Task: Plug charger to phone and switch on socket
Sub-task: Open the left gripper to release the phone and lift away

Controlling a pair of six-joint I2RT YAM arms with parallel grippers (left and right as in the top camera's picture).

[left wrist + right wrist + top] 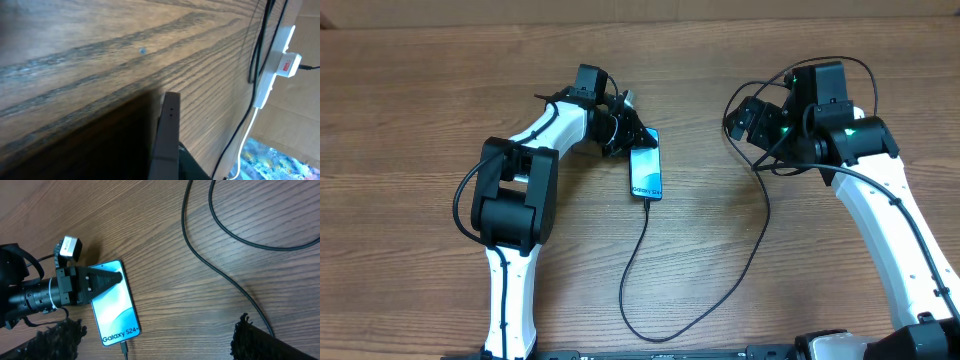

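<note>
On the table (pixel 420 100), the left gripper (pixel 115 277), grip unclear, should lift straight off the phone (pixel 645 173) without tugging its cable (pixel 640 250) loose; the right gripper (pixel 745 118) hangs wide.

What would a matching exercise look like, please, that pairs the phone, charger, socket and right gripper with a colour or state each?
Things:
1. phone
2. charger
3. socket
4. right gripper

Colour or state:
A. white, by the table's edge
B. jaws wide apart
C. screen lit, facing up
D. thin and black, leading off the phone's lower end

Pairs: 1-C, 2-D, 3-A, 4-B
</note>
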